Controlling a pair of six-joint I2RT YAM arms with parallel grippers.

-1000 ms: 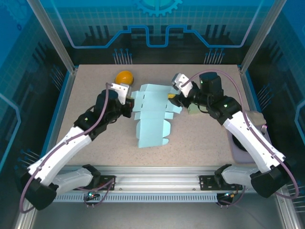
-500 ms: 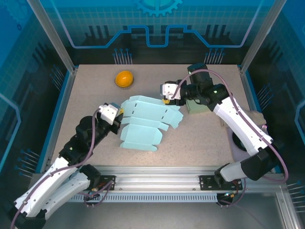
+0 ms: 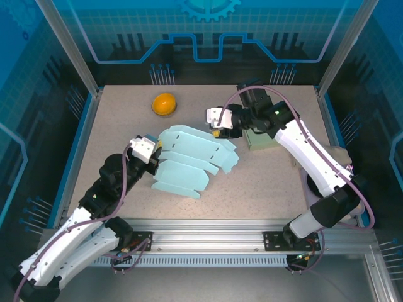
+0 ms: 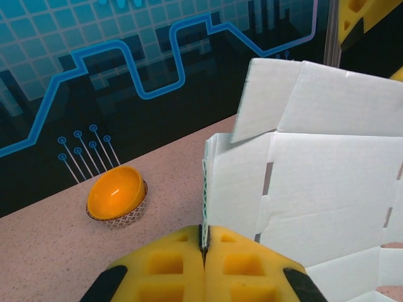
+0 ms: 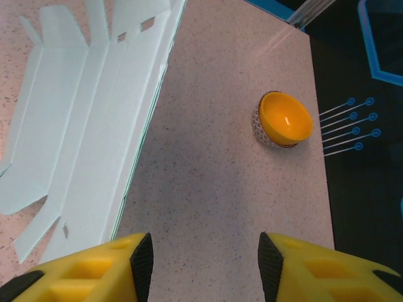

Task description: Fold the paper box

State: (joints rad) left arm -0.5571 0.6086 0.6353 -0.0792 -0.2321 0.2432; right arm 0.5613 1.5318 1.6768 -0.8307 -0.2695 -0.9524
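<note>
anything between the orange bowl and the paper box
No, just bare tabletop lies between the orange bowl and the paper box, clearest in the right wrist view.

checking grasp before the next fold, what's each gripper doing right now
Left gripper: closed on an edge of the paper box.
Right gripper: open, holding nothing.

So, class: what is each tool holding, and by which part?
Left tool pinches the paper box by one outer edge; right tool is open, holding nothing.
</note>
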